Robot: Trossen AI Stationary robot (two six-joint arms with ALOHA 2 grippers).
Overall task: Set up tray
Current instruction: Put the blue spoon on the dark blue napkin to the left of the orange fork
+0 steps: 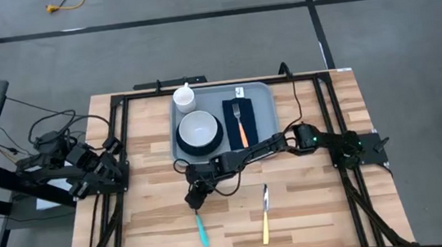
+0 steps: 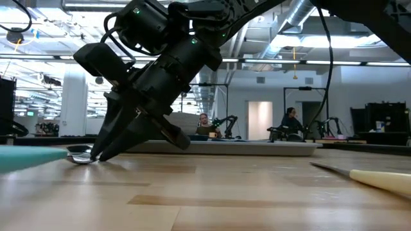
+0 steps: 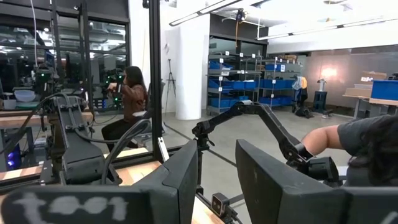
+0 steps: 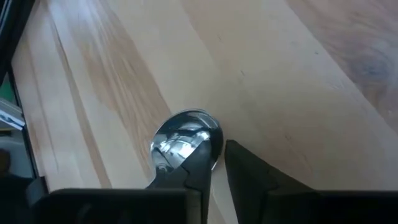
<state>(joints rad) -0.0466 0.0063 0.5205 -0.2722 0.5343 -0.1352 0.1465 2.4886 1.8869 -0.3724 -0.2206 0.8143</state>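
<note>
White bowl [image 1: 198, 128], white cup [image 1: 184, 99], orange-handled fork [image 1: 240, 122], black napkin [image 1: 228, 114], teal-handled spoon [image 1: 201, 227], yellow-handled knife [image 1: 265, 216]

surface: wooden table [image 1: 320, 203] | on it: tray [image 1: 266, 102], teal-handled spoon [image 1: 202, 229], yellow-handled knife [image 1: 265, 217]

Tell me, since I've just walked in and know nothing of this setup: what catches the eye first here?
The right gripper reaches across the wooden table, its fingertips down at the bowl of a teal-handled spoon near the front edge. Behind it, the tray already carries a cup, a white bowl on a dark plate, and an orange-handled fork on a black napkin. A yellow-handled knife lies loose beside the spoon.
</note>
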